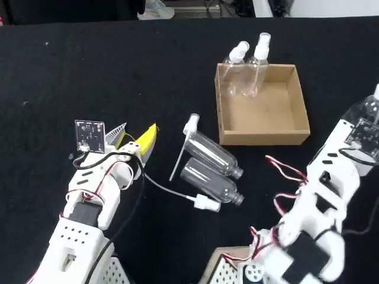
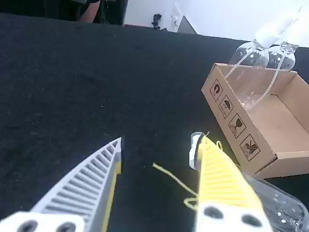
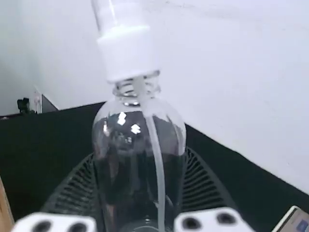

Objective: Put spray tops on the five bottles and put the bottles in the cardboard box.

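My right gripper [image 3: 137, 193] is shut on a clear bottle [image 3: 137, 159] with a white spray top [image 3: 126, 46], held upright at the table's right edge; the same bottle [image 1: 368, 109] shows in the high view, right of the cardboard box [image 1: 299, 127]. Two capped bottles [image 1: 247, 70] lean in the box's far corner. Two open bottles [image 1: 214, 155] [image 1: 210, 183] lie in the middle, with loose spray tops [image 1: 190, 125] [image 1: 204, 203] beside them. My left gripper [image 1: 135, 139] is open over bare cloth, left of those bottles; its grey and yellow fingers [image 2: 219, 174] stand apart.
Black cloth covers the table [image 1: 89, 71]. The box [image 2: 241, 130] has bare floor in its near half. Red wires [image 1: 284, 171] trail off the right arm, close to the box's near corner.
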